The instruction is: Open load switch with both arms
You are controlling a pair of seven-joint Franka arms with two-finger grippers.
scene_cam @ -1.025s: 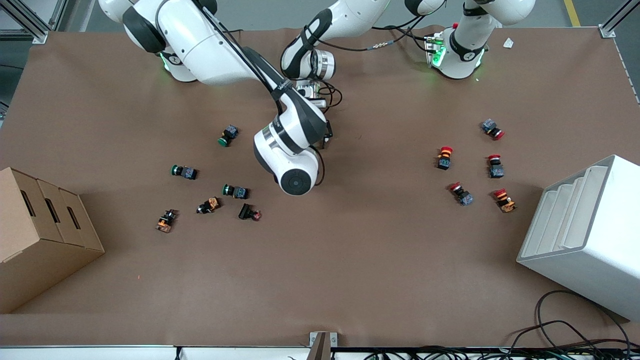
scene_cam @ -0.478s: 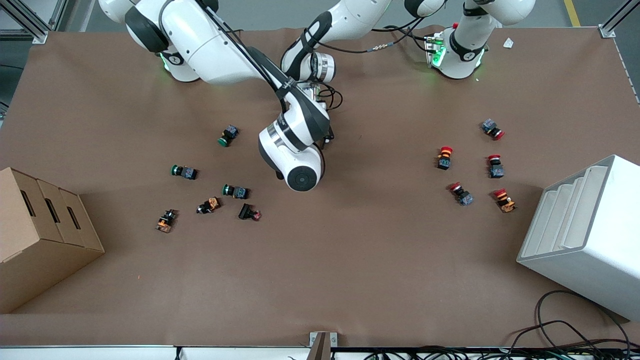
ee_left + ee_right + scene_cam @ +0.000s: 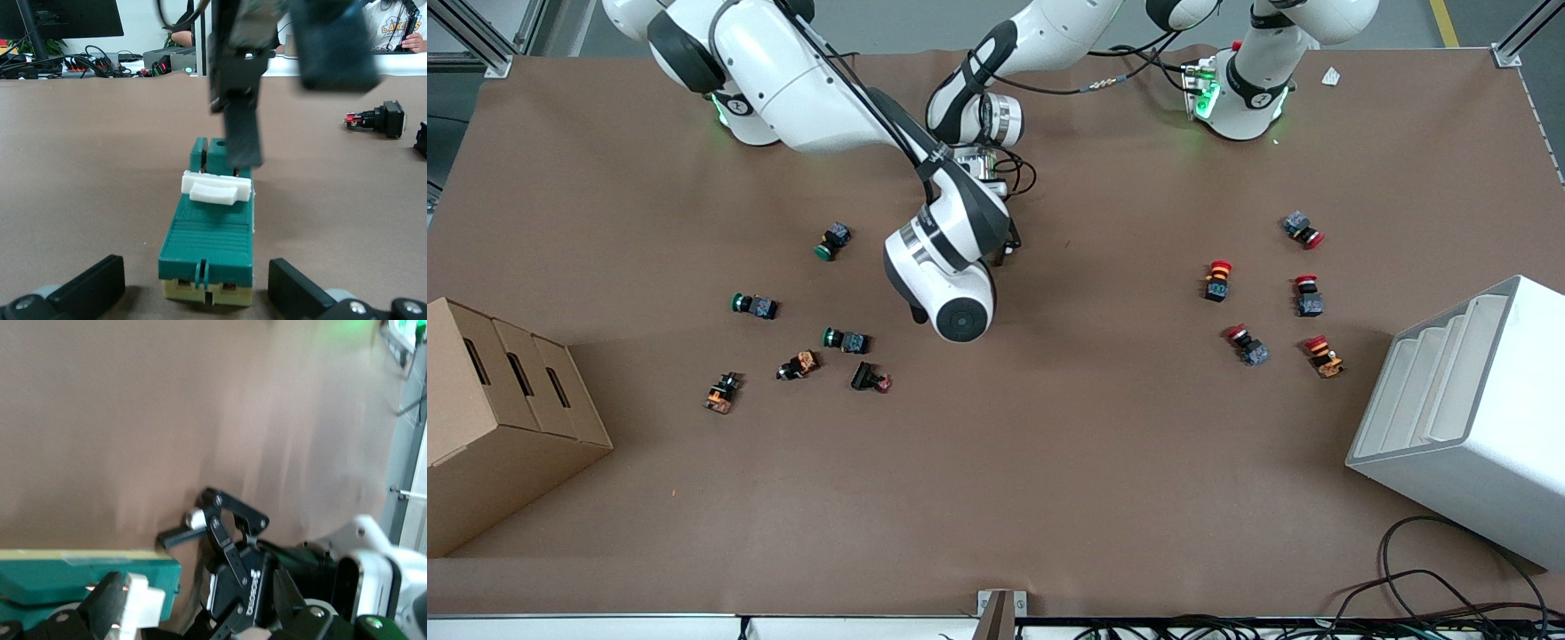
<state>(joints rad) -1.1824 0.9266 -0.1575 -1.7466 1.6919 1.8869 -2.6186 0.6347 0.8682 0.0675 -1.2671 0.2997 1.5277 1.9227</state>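
Observation:
The load switch point(image 3: 210, 233) is a dark green block with a white sliding tab point(image 3: 215, 188), lying flat on the brown table. My left gripper point(image 3: 200, 293) is open and low at the table, one finger point(image 3: 90, 287) on each side of the switch's cream end without touching it. One finger point(image 3: 241, 133) of my right gripper comes down onto the switch right beside the tab. In the right wrist view the right gripper point(image 3: 193, 603) is open, with one finger point(image 3: 100, 607) against the tab point(image 3: 141, 603). In the front view the two wrists point(image 3: 947, 258) hide the switch.
Green-capped push buttons point(image 3: 833, 240) and orange ones point(image 3: 799, 364) lie toward the right arm's end, red-capped ones point(image 3: 1217, 279) toward the left arm's end. A cardboard box point(image 3: 498, 418) and a white rack point(image 3: 1467, 418) stand at the table's two ends. Cables point(image 3: 1432, 587) trail along the front edge.
The right arm's wrist has shifted slightly toward the left arm's end of the table and turned a little. The left arm has hardly moved.

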